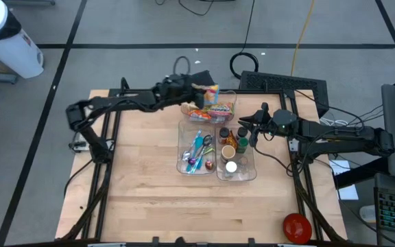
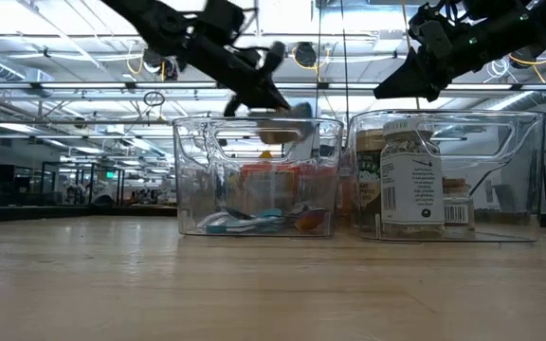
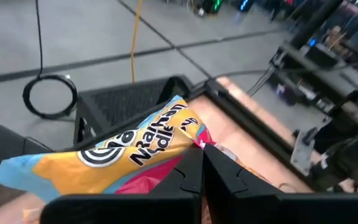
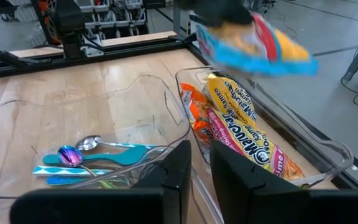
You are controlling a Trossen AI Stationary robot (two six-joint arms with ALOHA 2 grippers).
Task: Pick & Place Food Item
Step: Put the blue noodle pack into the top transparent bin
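Holding a noodle packet (image 1: 212, 92) above the far bin (image 1: 232, 101), the left end effector (image 1: 192, 88) is seen clamped shut on one edge of the wrapper; in the left wrist view the fingers (image 3: 185, 177) are pinched together on the pink-and-yellow foil (image 3: 129, 152), with most of the packet hanging free past them. The packet is airborne, over the far bin's snack packets (image 4: 244, 134), not yet resting on them. The right end effector (image 1: 252, 130) is parked over the jar bin (image 1: 252, 171), fingers nearly together, and nothing is seen held between them. The cutlery bin (image 1: 182, 147) with spoons (image 4: 79, 152) sits just beside, on the wooden surface (image 1: 142, 185). Step in hand is judged to be either the lift-out or the drop-in of the packet; which one cannot be told from this moment alone. Risks: grip is on a thin wrapper edge only, so slip is likely if the arm is swung fast or the foil creases. The hanging end could be snagged on the bin rim if height is lost. If released here, the packet could land on the heap of packets and slide over the wall toward the black mat (image 1: 283, 84). The two arms are near each other over the bins, so a careless sideways move could bring a clash.
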